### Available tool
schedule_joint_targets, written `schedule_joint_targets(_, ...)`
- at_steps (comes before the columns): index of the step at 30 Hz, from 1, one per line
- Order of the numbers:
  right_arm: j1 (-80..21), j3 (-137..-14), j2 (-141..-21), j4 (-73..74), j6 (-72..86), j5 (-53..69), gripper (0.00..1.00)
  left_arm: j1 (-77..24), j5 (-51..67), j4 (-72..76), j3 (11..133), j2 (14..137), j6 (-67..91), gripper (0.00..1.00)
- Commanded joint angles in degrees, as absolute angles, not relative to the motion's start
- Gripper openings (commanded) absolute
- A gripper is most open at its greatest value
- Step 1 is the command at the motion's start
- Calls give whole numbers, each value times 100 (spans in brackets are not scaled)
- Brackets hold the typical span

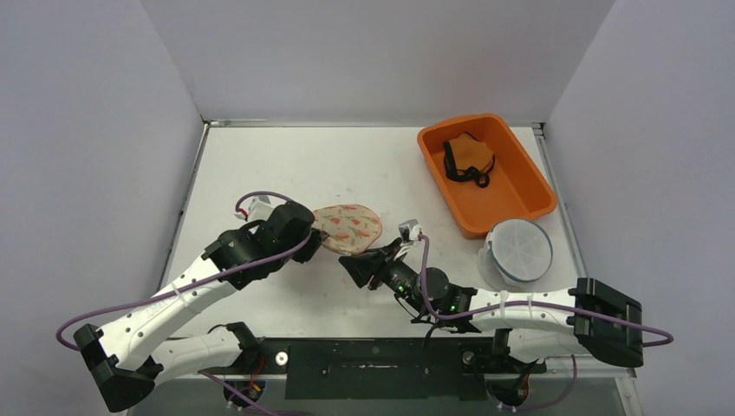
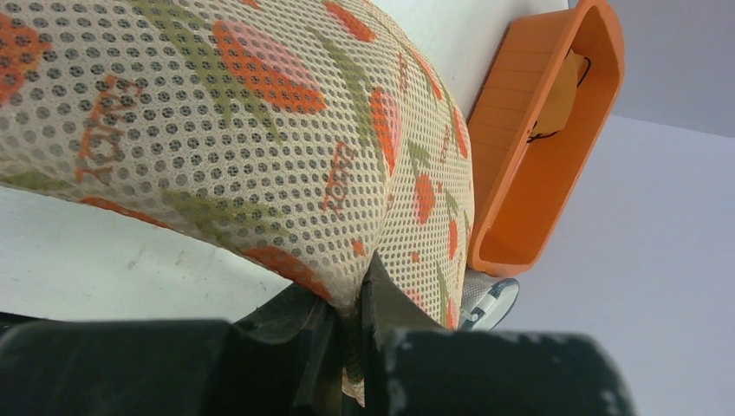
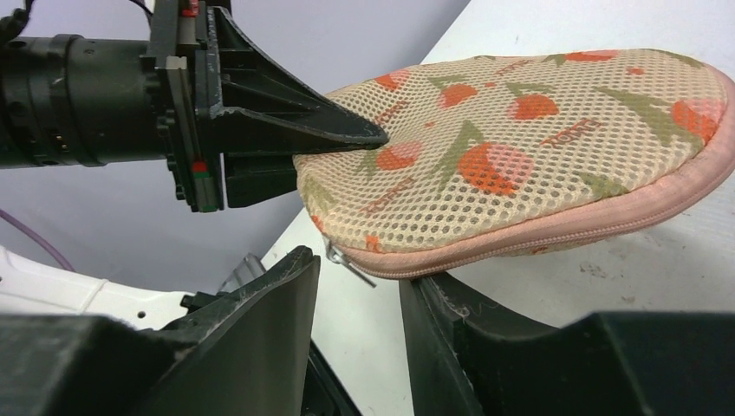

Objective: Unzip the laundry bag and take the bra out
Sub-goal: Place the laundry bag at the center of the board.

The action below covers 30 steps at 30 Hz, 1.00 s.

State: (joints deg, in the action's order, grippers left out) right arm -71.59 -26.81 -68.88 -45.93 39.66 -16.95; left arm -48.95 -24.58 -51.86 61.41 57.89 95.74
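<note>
**Zipped laundry bag held between two arms**

The white worktop (image 1: 286,156) carries every item but the laundry bag. The left arm (image 1: 199,282) reaches to the centre, and the right arm (image 1: 520,308) comes in from the opposite side. An orange rectangular plastic tub (image 1: 530,182) stands at the far right, and an orange garment with black straps (image 1: 468,160) lies inside it. A round white mesh pouch (image 1: 518,251) sits just beside the tub's near end. The cream mesh laundry bag with an orange-and-green print (image 1: 347,228) is held up at the centre, between the arms. The left jaws pinch its mesh at one end. The right jaws stand spread, with the small metal zipper pull (image 3: 347,263) just above their gap, ungripped. The pink zipper band (image 3: 563,230) looks closed along its visible edge.
</note>
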Motion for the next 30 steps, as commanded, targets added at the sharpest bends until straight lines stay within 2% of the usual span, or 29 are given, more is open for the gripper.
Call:
schedule_joint_targets(1,-7147,-2599,-6592,-5107,3907,-1499,41,-4832,-2590,-4856,6198,5738,9556,0)
schedule_joint_targets(8,-7147,-2574,-6503,-5030,3894,-1459,45,-4816,-2588,-4851,6207,5740,9536,0)
schedule_joint_targets(25,-7142,-2629,-6582,-5045,3973,-1591,24,-4821,-2549,-4785,6187,5724,9510,0)
schedule_joint_targets(30,-7139,-2587,-6559,-5064,3964,-1600,12,-4817,-2540,-4772,6141,5706,9510,0)
